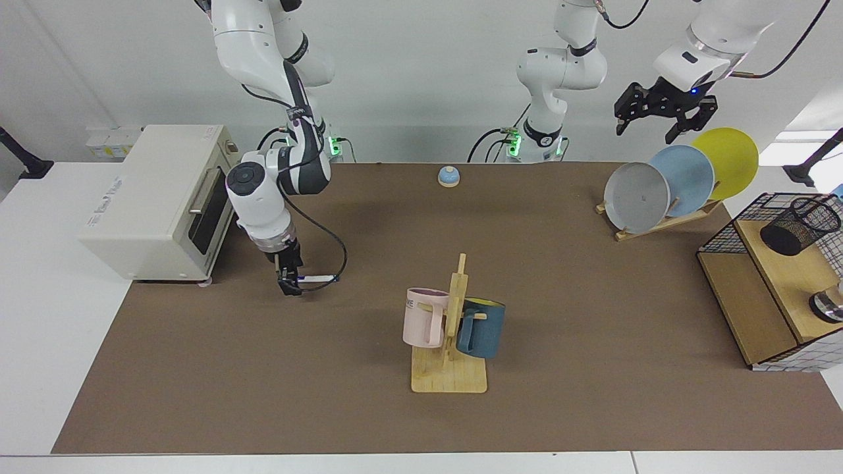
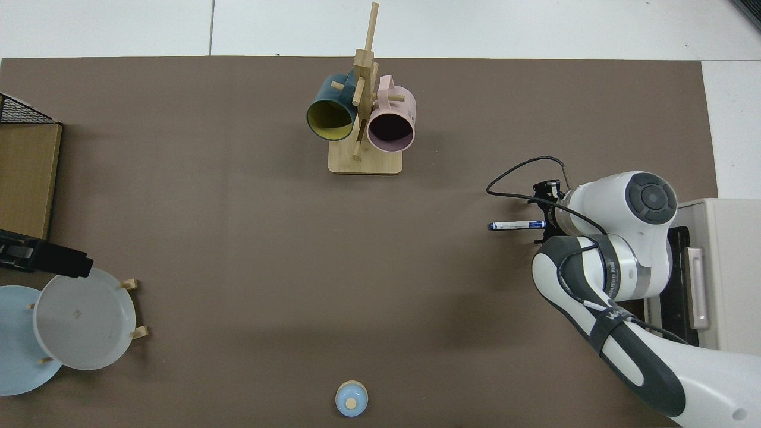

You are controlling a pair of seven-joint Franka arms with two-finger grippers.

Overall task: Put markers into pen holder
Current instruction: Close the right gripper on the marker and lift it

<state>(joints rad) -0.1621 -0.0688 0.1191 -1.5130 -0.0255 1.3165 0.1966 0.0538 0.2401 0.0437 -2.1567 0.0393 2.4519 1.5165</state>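
Slim whiteboard marker [image 1: 318, 279], white barrel with blue cap, lies level, one end between the right gripper's closing fingers beside the cream toaster oven [image 1: 155, 197]. The black wire-mesh pen holder [image 1: 799, 225] sits tipped on the wooden shelf rack [image 1: 757, 299], well apart across the table. The left gripper [image 1: 662, 117] waits, fingers spread, above the plate rack.

Top view: the marker [image 2: 516, 225] juts from the gripper [image 2: 544, 224]. Risk: an end grip may let it pivot or slip during the long carry; a level marker would likely miss the cup mouth.
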